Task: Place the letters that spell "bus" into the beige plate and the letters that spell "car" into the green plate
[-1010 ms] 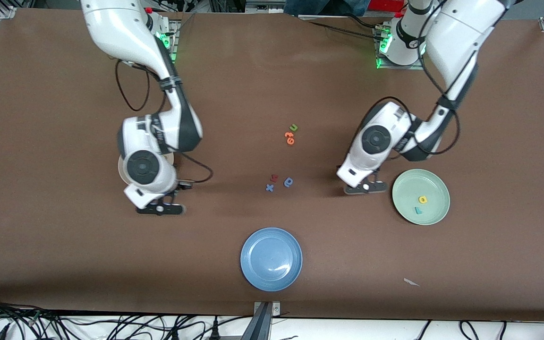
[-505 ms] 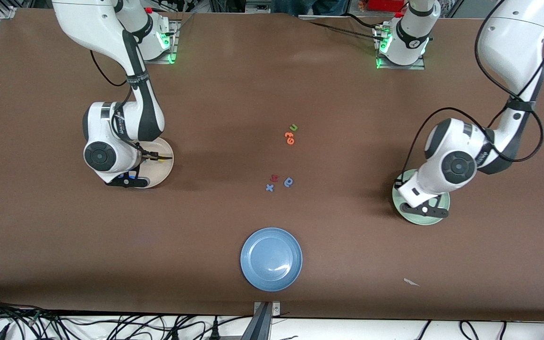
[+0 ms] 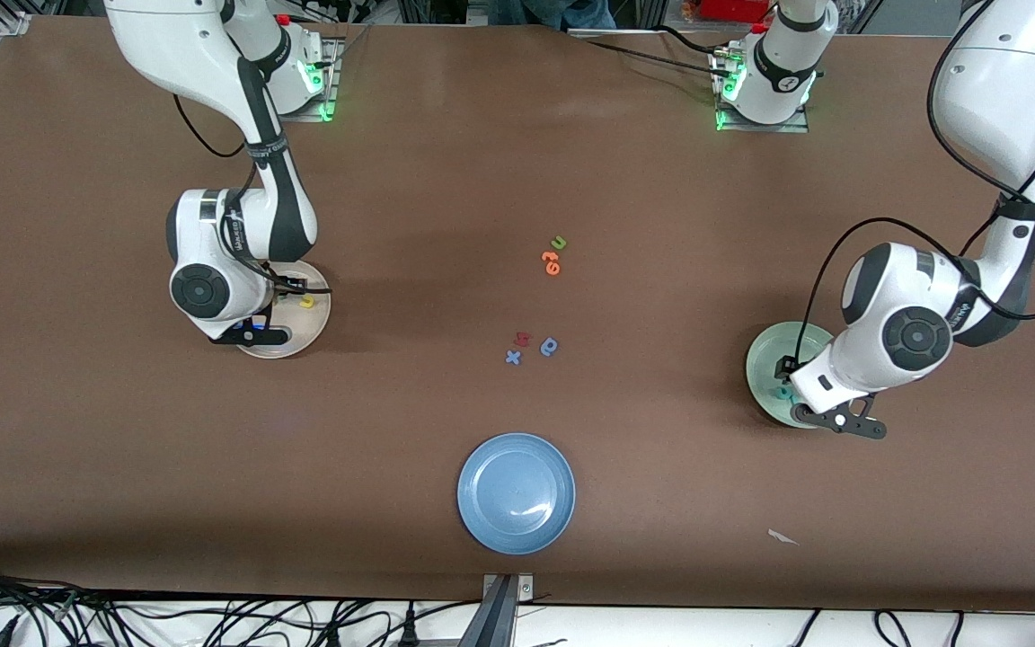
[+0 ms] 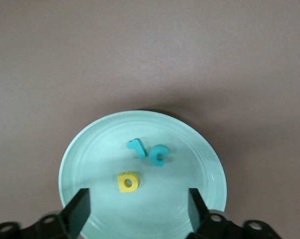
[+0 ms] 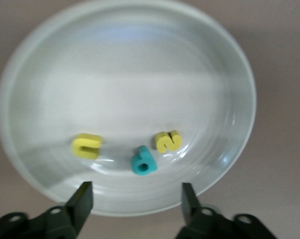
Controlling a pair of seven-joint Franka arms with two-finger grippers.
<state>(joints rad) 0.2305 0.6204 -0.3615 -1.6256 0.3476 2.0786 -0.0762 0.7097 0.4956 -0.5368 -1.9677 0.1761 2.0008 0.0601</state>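
Left pincer point(image 4: 137, 209) spread over green plate point(image 4: 200, 149); right pincer point(image 5: 135, 201) spread over beige plate point(image 5: 215, 64).

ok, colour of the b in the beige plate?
Teal b, clearest in the right wrist view.

The beige plate point(image 3: 313, 325) sits at the right arm's end of the tabletop point(image 3: 446, 162), with the "b" point(image 5: 142, 161), "u" point(image 5: 86, 146) and "s" point(image 5: 168, 141) in it. The green plate point(image 3: 765, 359) sits at the left arm's end and holds the "c" point(image 4: 158, 155), "a" point(image 4: 127, 181) and "r" point(image 4: 137, 147). Between them, nearest the front camera, lies a third plate point(image 3: 516, 492).
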